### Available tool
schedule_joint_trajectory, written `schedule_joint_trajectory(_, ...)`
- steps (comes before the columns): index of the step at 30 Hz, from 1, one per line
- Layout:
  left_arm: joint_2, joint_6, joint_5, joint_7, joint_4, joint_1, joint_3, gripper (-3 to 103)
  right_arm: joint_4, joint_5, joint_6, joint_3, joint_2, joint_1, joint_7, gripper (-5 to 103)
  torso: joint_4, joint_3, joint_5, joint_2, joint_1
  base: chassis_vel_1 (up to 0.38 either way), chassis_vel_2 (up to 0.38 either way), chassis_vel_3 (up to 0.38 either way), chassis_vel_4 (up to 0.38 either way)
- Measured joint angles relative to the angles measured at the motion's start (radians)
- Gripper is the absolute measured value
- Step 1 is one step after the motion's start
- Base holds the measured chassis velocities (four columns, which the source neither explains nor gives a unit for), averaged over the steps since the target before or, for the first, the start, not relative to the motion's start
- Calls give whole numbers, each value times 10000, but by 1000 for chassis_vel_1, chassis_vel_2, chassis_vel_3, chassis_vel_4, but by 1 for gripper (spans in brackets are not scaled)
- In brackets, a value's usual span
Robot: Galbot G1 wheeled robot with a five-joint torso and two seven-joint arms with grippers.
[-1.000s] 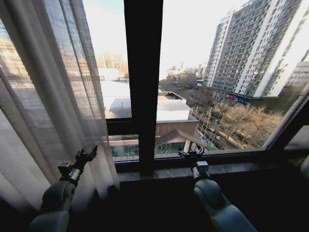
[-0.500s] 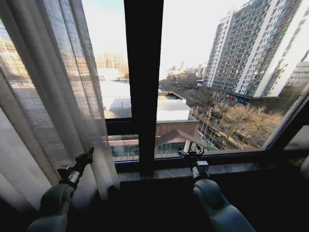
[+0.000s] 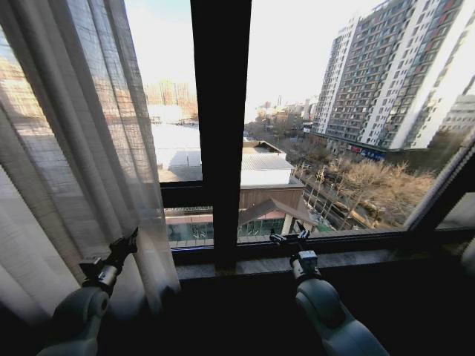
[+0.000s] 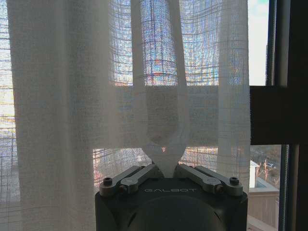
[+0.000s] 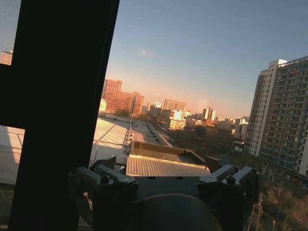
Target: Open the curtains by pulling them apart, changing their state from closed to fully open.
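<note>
1. The left hand pinches a fold of the left curtain tight. It has moved to the left since a second ago, and the curtain edge went with it.
2. The right hand waits near the window sill, fingers spread, holding nothing.
3. More glass shows beside the dark window bar. I think the left side is still far from open.
</note>
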State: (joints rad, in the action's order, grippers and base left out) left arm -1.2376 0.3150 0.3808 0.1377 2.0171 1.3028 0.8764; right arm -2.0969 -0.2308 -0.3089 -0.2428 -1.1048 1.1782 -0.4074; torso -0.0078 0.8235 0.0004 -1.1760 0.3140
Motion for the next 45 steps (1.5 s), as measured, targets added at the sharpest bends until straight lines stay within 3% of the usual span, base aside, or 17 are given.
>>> schedule_joint_trajectory(8, -627, 85, -67, -212, 1217, 1067, 375, 0, -571, 292, 50, 83, -6, 630, 140, 100, 1, -1, 1, -1, -1, 69, 51, -60, -53)
schedule_joint_trajectory(18, -1076, 57, -311, -236, 1949, 1514, 401, 0, -1001, 768, 245, 170, -26, 1124, 361, 100, 2, 0, -3, -1, -1, 225, 217, -225, -218)
schedule_joint_trajectory(45, -1573, -16, -526, -238, 2560, 1938, 498, 0, -1369, 740, 303, 373, 91, 1191, 380, 100, 0, 0, -1, 0, 0, 339, 346, -351, -351)
